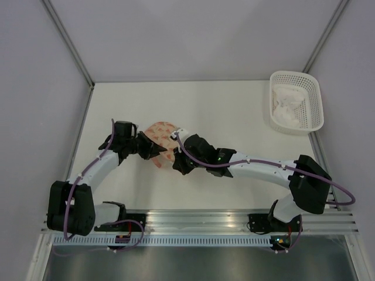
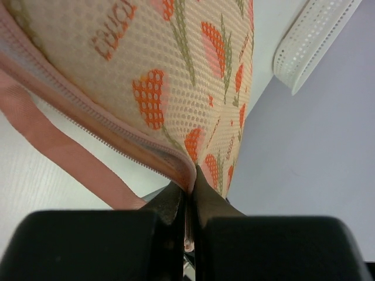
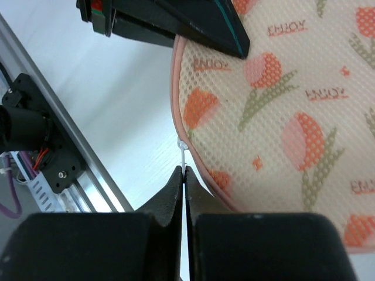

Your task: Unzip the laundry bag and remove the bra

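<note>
The laundry bag (image 1: 162, 136), cream mesh with orange-pink tulip prints and salmon trim, is held between both grippers at the table's middle. My left gripper (image 1: 153, 150) is shut on the bag's trimmed zipper edge (image 2: 186, 170); the loop strap (image 2: 53, 146) hangs to the left. My right gripper (image 1: 177, 164) is shut on the thin white zipper pull (image 3: 183, 153) at the bag's rim (image 3: 176, 88). The bag's printed face takes up the right side of the right wrist view (image 3: 281, 117). No bra shows at the bag; white fabric (image 1: 289, 105) lies in the basket.
A white lattice plastic basket (image 1: 314, 88) stands at the back right; its rim also shows in the left wrist view (image 2: 310, 41). The aluminium rail (image 1: 199, 219) runs along the near edge. Grey walls enclose the table.
</note>
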Robot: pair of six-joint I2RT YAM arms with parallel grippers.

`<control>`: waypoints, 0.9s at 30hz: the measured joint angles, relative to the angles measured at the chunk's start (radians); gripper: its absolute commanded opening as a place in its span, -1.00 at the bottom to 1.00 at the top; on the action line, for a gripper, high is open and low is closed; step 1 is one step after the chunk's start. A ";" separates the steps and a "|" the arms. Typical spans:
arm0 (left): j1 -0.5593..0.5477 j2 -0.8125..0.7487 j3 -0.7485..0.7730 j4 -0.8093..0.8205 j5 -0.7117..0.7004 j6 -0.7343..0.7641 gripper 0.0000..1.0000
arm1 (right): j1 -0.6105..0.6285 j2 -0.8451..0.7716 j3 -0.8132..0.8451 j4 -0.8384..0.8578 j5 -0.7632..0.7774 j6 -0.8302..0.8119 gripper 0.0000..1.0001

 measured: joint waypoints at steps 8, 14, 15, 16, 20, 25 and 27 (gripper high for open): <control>0.031 0.094 0.087 -0.070 0.023 0.193 -0.95 | 0.000 -0.035 -0.003 -0.090 0.110 0.000 -0.99; 0.048 0.135 0.150 -0.148 0.069 0.332 -0.95 | -0.002 -0.057 -0.017 -0.134 0.155 0.001 -0.99; 0.049 0.137 0.155 -0.157 0.081 0.349 -0.95 | -0.004 -0.059 -0.021 -0.137 0.156 0.002 -0.99; 0.050 0.136 0.159 -0.168 0.093 0.365 -0.94 | -0.006 -0.061 -0.025 -0.140 0.156 0.005 -0.99; 0.068 0.134 0.182 -0.219 0.140 0.424 -0.92 | -0.015 -0.079 -0.048 -0.143 0.161 0.010 -0.99; 0.094 0.134 0.262 -0.317 0.183 0.527 -0.91 | -0.032 -0.099 -0.066 -0.155 0.172 0.015 -0.99; 0.104 0.134 0.281 -0.334 0.204 0.562 -0.91 | -0.041 -0.104 -0.073 -0.167 0.182 0.016 -0.99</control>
